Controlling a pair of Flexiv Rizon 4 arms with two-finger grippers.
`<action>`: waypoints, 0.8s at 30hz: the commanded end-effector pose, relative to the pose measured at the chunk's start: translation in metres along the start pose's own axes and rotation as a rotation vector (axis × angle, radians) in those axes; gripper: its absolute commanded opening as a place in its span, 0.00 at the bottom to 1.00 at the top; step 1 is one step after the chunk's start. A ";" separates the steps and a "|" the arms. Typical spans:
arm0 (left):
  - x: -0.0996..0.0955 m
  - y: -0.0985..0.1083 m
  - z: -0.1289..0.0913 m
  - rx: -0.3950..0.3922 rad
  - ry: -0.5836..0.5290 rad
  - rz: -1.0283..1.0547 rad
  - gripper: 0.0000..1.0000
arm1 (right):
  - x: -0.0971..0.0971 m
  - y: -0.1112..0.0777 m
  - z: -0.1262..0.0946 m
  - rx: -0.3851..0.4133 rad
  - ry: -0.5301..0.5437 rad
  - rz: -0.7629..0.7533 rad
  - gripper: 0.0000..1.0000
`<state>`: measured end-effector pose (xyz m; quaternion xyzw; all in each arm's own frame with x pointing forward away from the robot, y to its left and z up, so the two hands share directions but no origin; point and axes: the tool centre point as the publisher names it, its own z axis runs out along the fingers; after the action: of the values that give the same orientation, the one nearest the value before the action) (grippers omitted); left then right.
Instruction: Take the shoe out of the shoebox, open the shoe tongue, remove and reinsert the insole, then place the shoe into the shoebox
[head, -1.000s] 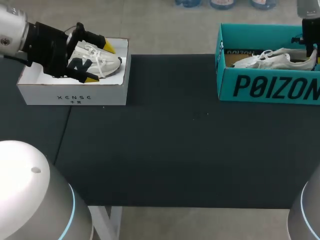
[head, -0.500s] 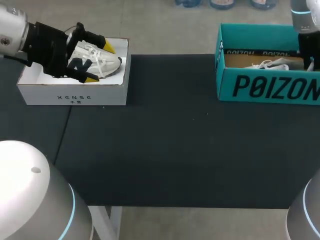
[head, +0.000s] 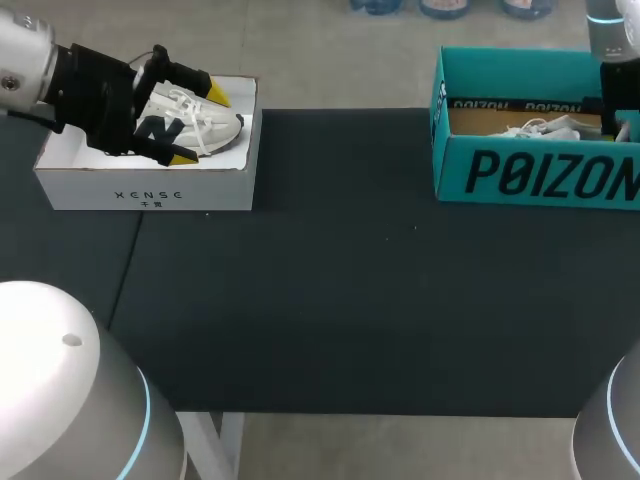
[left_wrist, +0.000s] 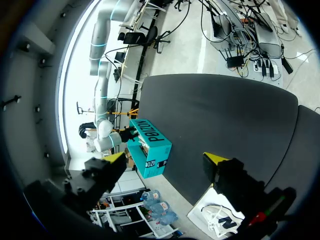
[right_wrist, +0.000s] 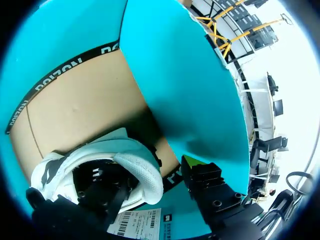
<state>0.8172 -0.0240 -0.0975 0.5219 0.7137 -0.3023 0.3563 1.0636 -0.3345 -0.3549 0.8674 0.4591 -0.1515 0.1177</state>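
Note:
A white shoe (head: 540, 128) lies low in the teal shoebox (head: 535, 175) at the far right. My right arm (head: 612, 70) reaches down into that box at the shoe's heel. In the right wrist view the heel collar (right_wrist: 137, 167) stands between the fingers of my right gripper (right_wrist: 150, 172). One finger is inside the shoe mouth and the yellow-tipped finger (right_wrist: 192, 164) stands a little off the heel, so the gripper is open. My left gripper (head: 199, 126) hovers open over a second white shoe (head: 205, 125) in the white shoebox (head: 150, 185) at the far left.
The dark table (head: 340, 290) runs between the two boxes. A printed label (right_wrist: 137, 222) is on the teal box's wall beside the shoe. From the left wrist, the teal box (left_wrist: 150, 147) shows far across the table beyond the open left gripper (left_wrist: 165, 158).
My right gripper has lowered the white shoe into the teal box and its fingers have spread apart. The left arm has not moved.

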 end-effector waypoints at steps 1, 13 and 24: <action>0.000 0.000 0.000 -0.002 0.002 0.000 1.00 | -0.012 -0.004 -0.016 -0.011 0.018 0.001 0.74; 0.000 0.000 0.000 -0.002 0.002 0.000 1.00 | -0.020 -0.015 -0.104 -0.053 0.199 -0.076 0.90; 0.000 0.000 0.000 -0.002 0.002 0.000 1.00 | -0.015 -0.068 -0.173 -0.103 0.447 -0.395 1.00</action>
<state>0.8172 -0.0240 -0.0975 0.5219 0.7137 -0.3023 0.3563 1.0518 -0.2543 -0.2069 0.8004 0.5993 -0.0097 0.0117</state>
